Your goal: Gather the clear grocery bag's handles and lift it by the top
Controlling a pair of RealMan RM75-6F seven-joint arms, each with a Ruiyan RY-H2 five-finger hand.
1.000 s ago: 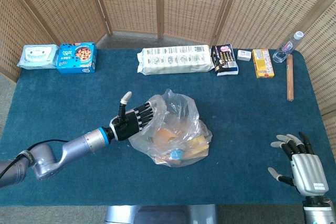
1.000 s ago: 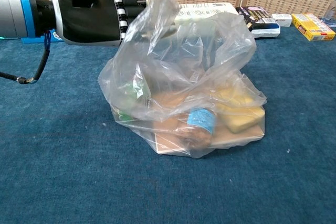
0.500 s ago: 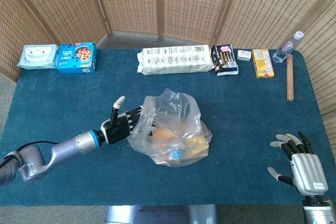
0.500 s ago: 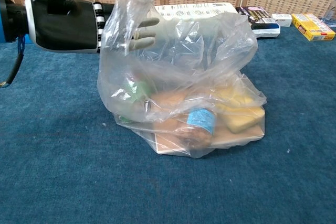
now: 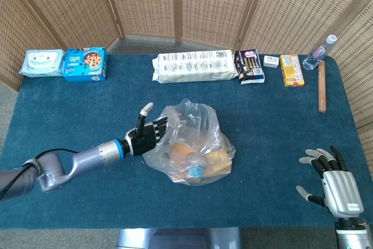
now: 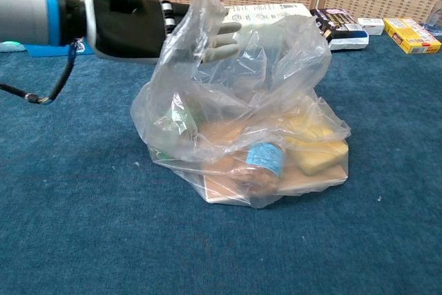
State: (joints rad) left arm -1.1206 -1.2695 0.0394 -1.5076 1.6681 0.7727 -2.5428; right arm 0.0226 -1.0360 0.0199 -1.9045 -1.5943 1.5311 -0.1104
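Observation:
The clear grocery bag [image 5: 192, 141] sits mid-table, slumped, with a box, a yellow item and a blue-labelled item inside. In the chest view its crumpled top [image 6: 262, 39] stands up loose. My left hand [image 5: 148, 135] is at the bag's upper left edge, thumb raised. Its straight fingers [image 6: 221, 39] reach in behind the plastic and show through it, gripping nothing that I can see. My right hand [image 5: 326, 176] hovers at the near right corner, far from the bag, with its fingers spread and nothing in them.
Along the far edge lie a wipes pack [image 5: 42, 62], a blue cookie box [image 5: 85, 64], a long white package [image 5: 195, 67], a dark packet [image 5: 249, 66], a yellow box [image 5: 291, 70], a bottle [image 5: 322, 51] and a wooden stick [image 5: 321, 86]. Wicker screens stand behind.
My left hand drew back to the left, then came forward and right again, pushing its fingers deeper behind the bag's top. The bag's upper flap shifted. The right hand stayed put.

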